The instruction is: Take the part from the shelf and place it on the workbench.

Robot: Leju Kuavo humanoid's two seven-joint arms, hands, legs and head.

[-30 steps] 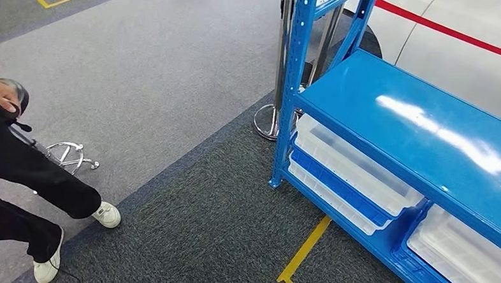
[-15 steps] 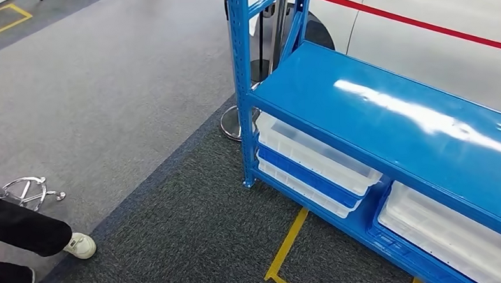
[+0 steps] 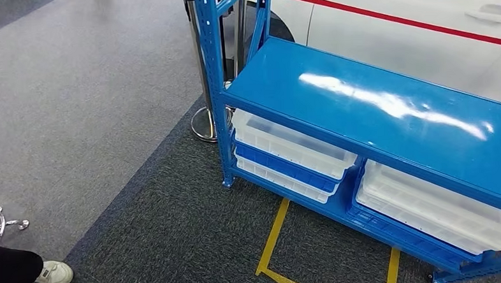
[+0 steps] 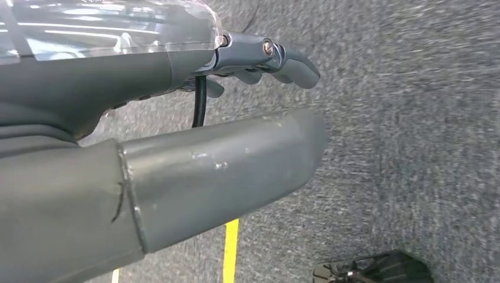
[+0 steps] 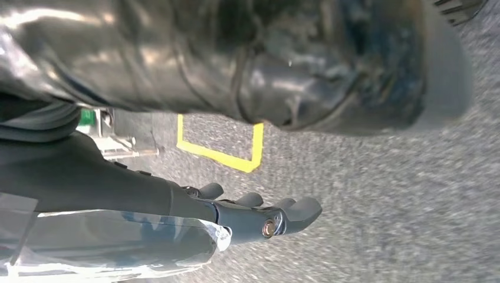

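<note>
Carpet, one blue shelf (image 3: 386,103), perhaps five trays (image 3: 296,146).

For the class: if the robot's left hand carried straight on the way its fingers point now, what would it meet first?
Probably the grey carpet: the left hand hangs empty, fingers pointing at the floor with nothing between. Depth is unclear.

The shelf (image 3: 374,110) stands ahead and to the right, running off toward the right. Under its top board, two stacks of trays sit side by side: one stack (image 3: 290,154) at the left end, another (image 3: 439,211) to its right. A post (image 3: 201,73) stands just behind the shelf's left corner. Floor tape (image 3: 273,242) lies before the shelf. A person's shoe (image 3: 54,274) is at far left.
</note>
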